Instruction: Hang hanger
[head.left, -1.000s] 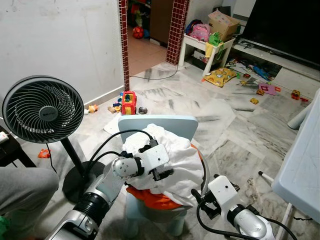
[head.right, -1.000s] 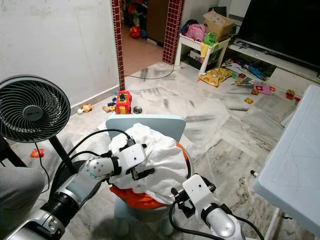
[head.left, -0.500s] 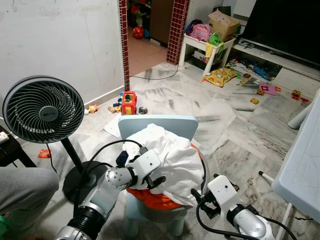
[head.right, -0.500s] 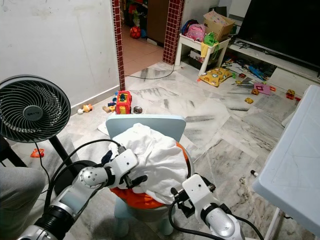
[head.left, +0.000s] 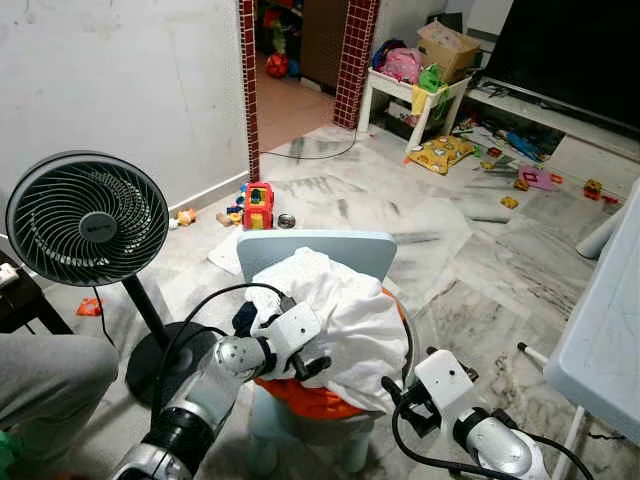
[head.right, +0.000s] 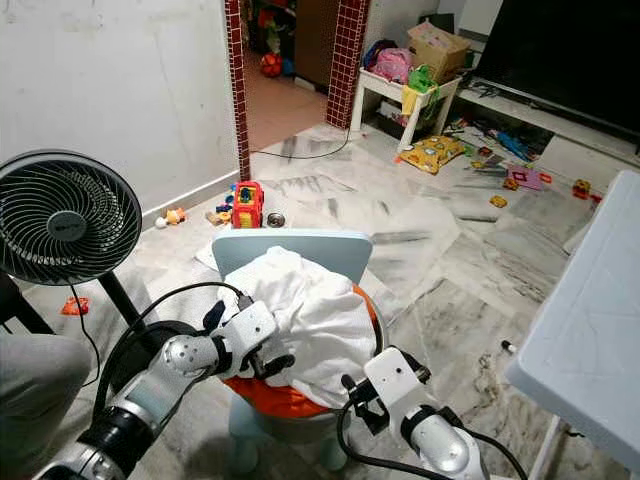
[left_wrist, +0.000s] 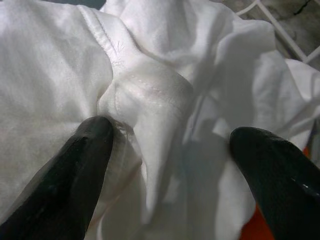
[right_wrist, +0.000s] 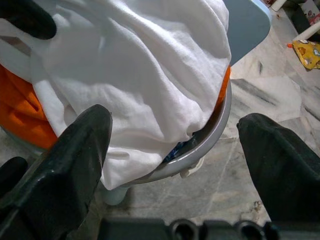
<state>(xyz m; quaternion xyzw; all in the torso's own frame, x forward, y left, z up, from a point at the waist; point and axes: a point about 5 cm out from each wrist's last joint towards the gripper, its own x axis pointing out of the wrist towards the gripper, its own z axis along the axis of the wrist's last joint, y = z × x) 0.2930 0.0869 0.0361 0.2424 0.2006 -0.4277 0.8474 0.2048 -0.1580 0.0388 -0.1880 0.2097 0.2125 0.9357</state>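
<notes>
Your left gripper (head.left: 305, 362) is down on the white garment (head.left: 340, 310) heaped over a tub on the small pale-blue chair (head.left: 315, 252), at the heap's near left edge. From the head cameras you can't judge the finger gap there, but the left wrist view settles it: the two black fingers (left_wrist: 75, 175) stand apart, one tip pressed against a stitched fold of the white cloth, the other off to the side with cloth between them, nothing pinched.

Your right gripper (right_wrist: 172, 150) hangs low, just beside the chair's front right corner. Its wrist view shows the fingers spread wide, looking down at the garment draped over orange fabric (right_wrist: 20, 112) and the tub's grey rim (right_wrist: 220, 125).

The hanger itself is hard to place. The left wrist view catches thin white bars (left_wrist: 272, 25) past the cloth's far edge (possibly the hanger, possibly not); the head views don't resolve them.

A standing fan (head.left: 87, 220) is to your left, and toys (head.left: 258, 205) lie scattered on the marble floor (head.left: 480, 270) beyond.
</notes>
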